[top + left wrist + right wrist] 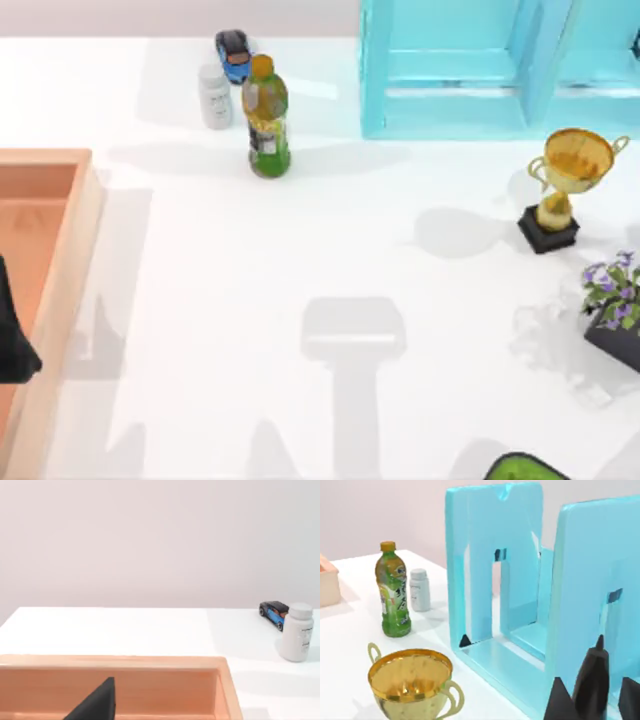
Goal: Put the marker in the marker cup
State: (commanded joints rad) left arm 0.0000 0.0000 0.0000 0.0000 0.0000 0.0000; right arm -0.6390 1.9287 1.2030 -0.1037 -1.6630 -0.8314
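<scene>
Marker: can't tell where it is. The right wrist view has three dark pointed shapes at the right gripper, cut off by the frame edge in front of the cyan rack. Can't make out if the tall middle one is the marker or part of the gripper, so grip state can't be told. The left gripper is a black shape cut by the frame's left edge, over the wooden tray. The left wrist view gives just one dark tip over the tray's inside, so can't tell its state either. Near the far edge, left of centre: green bottle, white pill bottle and toy car, w/ the car partly hidden behind the bottles. Gold trophy stands twd the right edge. The flower pot is cut off at the right edge. A green, dark-rimmed thing is cut off at the near edge, unidentifiable.
</scene>
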